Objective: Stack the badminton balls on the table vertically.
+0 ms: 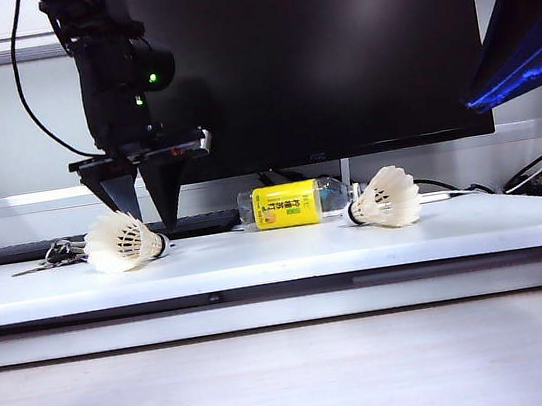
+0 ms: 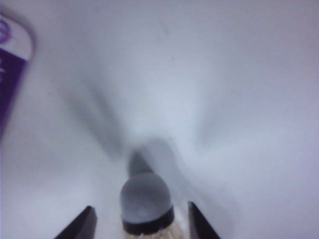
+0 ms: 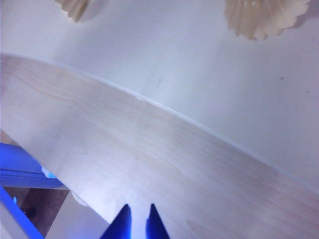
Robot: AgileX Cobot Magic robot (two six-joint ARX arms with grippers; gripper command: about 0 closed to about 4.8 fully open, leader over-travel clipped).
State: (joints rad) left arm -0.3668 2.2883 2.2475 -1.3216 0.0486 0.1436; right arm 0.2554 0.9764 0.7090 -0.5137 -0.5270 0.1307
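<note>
Fingers of the left gripper (image 1: pixel 147 212) stand apart, two dark points aimed down at the left shuttlecock (image 1: pixel 125 241) in the lower left of the exterior view; nothing is pinched. The left wrist view shows the same: a dark finger (image 2: pixel 79 226) on each side of the cork tip (image 2: pixel 146 198), with a gap on both sides.

Right gripper (image 3: pixel 136 219): blue tips nearly together, holding nothing. In the exterior view only its blue arm shows, high in the upper right corner, well above the table (image 1: pixel 279 262).

Both shuttlecocks lie on their sides on the white table. The left one has its skirt toward the left edge of the frame and its cork pointing right toward the centre. The right shuttlecock (image 1: pixel 385 197) mirrors it, cork left, skirt right. The long axes are level and roughly in line, corks facing each other.

Between them, further back, lies a yellow-labelled bottle (image 1: pixel 291 204) on its side (close to the right shuttlecock's cork). Keys (image 1: pixel 51 257) lie just left of the left skirt.

Judgement: the left arm is far nearer its shuttlecock; the fingers bracket the cork end, so a close there looks like the next move. Carrying it rightward would mean clearing the bottle. The table's front strip is open, and there is free room above.
</note>
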